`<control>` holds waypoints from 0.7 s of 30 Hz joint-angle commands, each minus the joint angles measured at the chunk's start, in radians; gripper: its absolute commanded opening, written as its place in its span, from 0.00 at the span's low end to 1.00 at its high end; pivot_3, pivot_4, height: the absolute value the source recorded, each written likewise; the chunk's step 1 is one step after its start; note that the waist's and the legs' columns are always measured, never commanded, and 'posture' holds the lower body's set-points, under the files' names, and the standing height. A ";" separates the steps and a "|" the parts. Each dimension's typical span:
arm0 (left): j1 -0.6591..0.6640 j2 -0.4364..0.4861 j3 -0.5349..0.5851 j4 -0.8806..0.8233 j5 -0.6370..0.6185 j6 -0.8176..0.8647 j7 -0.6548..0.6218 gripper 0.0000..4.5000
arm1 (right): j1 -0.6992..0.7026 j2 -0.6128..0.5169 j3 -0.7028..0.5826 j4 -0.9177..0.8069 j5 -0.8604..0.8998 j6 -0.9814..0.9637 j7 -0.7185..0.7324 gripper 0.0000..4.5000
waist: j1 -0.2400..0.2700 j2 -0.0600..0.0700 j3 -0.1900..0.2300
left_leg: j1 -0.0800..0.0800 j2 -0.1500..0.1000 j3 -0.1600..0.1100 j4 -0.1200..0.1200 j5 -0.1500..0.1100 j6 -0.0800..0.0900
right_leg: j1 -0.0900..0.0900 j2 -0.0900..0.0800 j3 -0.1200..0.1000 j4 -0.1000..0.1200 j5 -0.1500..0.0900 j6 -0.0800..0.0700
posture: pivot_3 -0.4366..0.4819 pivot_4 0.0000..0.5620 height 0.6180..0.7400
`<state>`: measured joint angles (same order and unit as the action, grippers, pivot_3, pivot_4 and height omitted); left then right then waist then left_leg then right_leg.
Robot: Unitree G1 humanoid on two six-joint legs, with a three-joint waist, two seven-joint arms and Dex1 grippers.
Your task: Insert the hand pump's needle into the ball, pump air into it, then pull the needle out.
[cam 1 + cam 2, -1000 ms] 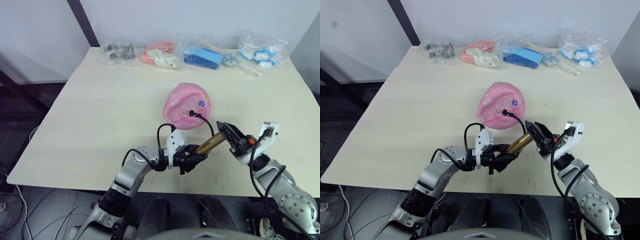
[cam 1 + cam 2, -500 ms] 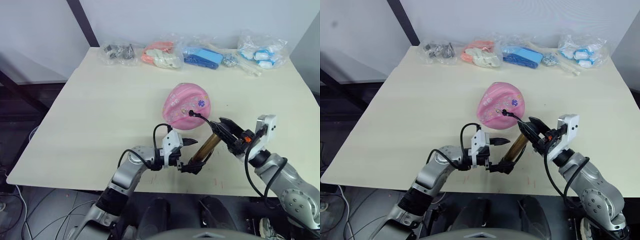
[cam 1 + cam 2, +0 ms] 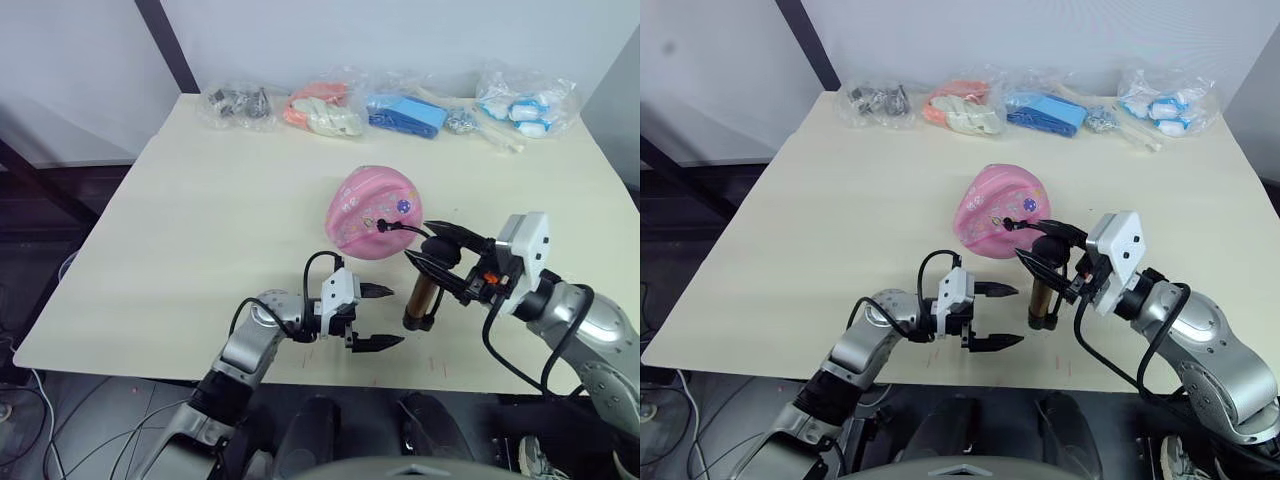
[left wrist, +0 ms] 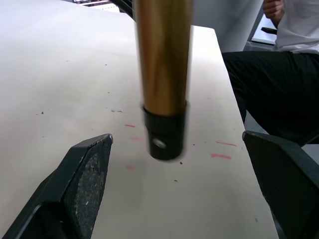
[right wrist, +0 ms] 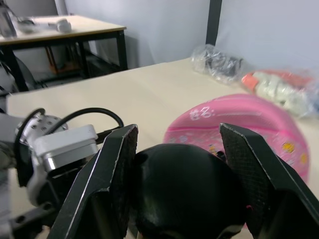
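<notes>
The needle already appears to sit in the ball (image 3: pixel 373 212), so the step in hand looks like the pumping. The ball lies sagging on the counter (image 3: pixel 200 200), a little right of centre in the left eye view, with the black hose (image 3: pixel 412 228) running from a spot on its near side toward the pump (image 3: pixel 424 296). The needle itself is too small to make out.

The pump stands nearly upright just below the ball, its black lower cap on or just above the counter; the left wrist view does not settle which. The right gripper (image 3: pixel 428 262) reaches in from the lower right, forearm roughly level, and its jaws close around the pump's black top end; the right wrist view shows that dark knob filling the gap between the two fingers (image 5: pixel 117 164).

The left gripper (image 3: pixel 378 316) lies low over the counter's near edge, to the left of the pump, pointing at it. Its jaws are spread wide and hold nothing, one finger (image 4: pixel 82 169) on either side of the brass barrel but apart from it.

Next, by my reading, the left jaws should move in and close on the lower barrel to steady it, so the right arm can work the handle without dragging the hose or tilting the pump.
</notes>
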<state>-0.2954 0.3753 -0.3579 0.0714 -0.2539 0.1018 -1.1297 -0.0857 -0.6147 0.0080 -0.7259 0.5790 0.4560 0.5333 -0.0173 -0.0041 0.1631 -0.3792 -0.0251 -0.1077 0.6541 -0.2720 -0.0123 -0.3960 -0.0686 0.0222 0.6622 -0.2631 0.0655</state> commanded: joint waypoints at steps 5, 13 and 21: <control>-0.087 -0.057 -0.020 0.125 0.046 -0.096 -0.035 0.99 | -0.004 0.008 0.033 0.002 -0.125 -0.135 0.066 0.48 | 0.000 0.000 0.000 | 0.000 0.000 0.000 0.000 0.000 0.000 | 0.000 0.000 0.000 0.000 0.000 0.000 | 0.48 0.27 1.00; -0.146 -0.155 -0.019 0.247 0.055 -0.119 -0.052 0.99 | 0.030 0.061 0.034 0.031 -0.163 -0.189 0.072 0.48 | -0.001 -0.001 0.000 | 0.000 0.000 0.000 0.001 0.000 0.000 | 0.000 0.000 0.000 0.000 0.000 0.000 | 0.48 0.27 1.00; -0.182 -0.217 -0.026 0.345 0.085 -0.146 -0.051 0.99 | 0.049 0.115 0.036 0.038 -0.175 -0.199 0.059 0.48 | -0.001 -0.001 0.000 | 0.000 0.000 0.000 0.001 0.000 0.000 | 0.000 0.000 0.000 0.000 0.000 0.000 | 0.48 0.27 1.00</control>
<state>-0.4679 0.1671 -0.3852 0.4140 -0.1725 -0.0168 -1.1802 -0.0350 -0.5092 0.0608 -0.6573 0.3976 0.2901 0.6003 -0.0183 -0.0046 0.1633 -0.3795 -0.0254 -0.1079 0.6555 -0.2719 -0.0124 -0.3959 -0.0685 0.0221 0.6626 -0.2630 0.0656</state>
